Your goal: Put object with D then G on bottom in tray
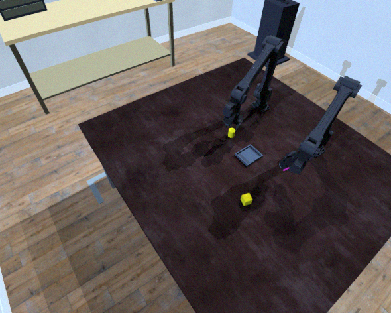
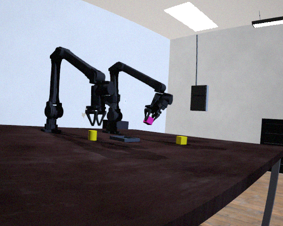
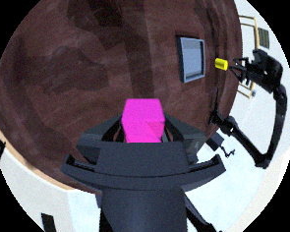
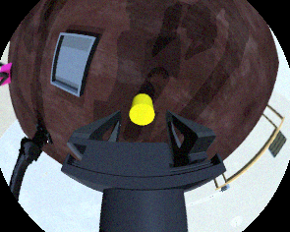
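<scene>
A magenta cube (image 1: 285,169) (image 2: 148,120) (image 3: 143,118) is held in the air between the fingers of my left gripper (image 2: 150,119), which is shut on it. A yellow cylinder (image 1: 231,132) (image 2: 92,135) (image 3: 221,64) (image 4: 142,109) stands upright on the table. My right gripper (image 2: 95,124) is open and empty above the cylinder, pointing down. A yellow cube (image 1: 246,199) (image 2: 181,140) rests on the table, apart from both grippers. The grey tray (image 1: 248,154) (image 2: 132,140) (image 3: 192,59) (image 4: 74,61) is empty. No letters can be read on any object; the undersides of the yellow ones are hidden.
The dark brown table (image 1: 175,111) (image 2: 64,182) carries both arms. The tray lies between the two grippers in the top view. A wooden bench (image 1: 98,16) and a black tower (image 1: 273,26) stand beyond the table.
</scene>
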Robot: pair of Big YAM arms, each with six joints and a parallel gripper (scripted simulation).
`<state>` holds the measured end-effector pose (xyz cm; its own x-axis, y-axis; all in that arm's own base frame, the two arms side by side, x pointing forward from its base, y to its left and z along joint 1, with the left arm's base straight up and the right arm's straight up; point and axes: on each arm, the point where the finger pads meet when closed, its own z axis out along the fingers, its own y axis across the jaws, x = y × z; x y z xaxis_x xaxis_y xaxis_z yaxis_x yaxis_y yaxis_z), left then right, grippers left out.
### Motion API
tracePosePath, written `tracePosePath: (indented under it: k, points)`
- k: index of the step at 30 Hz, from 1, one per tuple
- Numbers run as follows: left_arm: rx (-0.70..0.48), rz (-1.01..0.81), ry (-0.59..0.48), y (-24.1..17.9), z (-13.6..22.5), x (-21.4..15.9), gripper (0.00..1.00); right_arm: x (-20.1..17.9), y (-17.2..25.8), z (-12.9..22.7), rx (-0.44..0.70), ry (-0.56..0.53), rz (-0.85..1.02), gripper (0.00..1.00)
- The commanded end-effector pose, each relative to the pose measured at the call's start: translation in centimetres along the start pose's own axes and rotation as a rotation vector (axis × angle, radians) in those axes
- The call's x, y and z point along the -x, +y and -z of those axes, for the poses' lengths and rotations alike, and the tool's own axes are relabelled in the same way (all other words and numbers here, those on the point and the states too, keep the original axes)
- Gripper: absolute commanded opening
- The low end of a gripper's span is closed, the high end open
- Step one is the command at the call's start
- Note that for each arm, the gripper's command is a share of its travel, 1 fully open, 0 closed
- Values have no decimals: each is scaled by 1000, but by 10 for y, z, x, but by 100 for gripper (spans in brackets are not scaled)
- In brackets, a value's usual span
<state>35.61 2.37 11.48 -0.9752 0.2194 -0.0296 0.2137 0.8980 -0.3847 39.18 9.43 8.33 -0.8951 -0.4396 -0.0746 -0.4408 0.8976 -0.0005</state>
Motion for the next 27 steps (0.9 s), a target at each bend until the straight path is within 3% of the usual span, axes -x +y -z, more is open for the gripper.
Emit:
tracePosePath:
  k: [1,3,10,15,22,27]
  points:
    - [110,-16,-17,32,-4,-2,41,-7,4,-8,23,38,309,69]
    - [110,-16,-17,32,-4,-2,41,-7,4,-8,23,38,309,69]
    - [282,-10,29,78,-19,-18,41,-20,2,-12,19,91,364,69]
    - [367,-5,48,97,-22,-25,41,-13,1,-5,8,70,349,69]
    - [404,-7,25,99,-10,-15,41,-11,1,-2,5,57,349,69]
    - [388,-13,52,94,-35,-29,41,-18,6,-22,15,79,369,69]
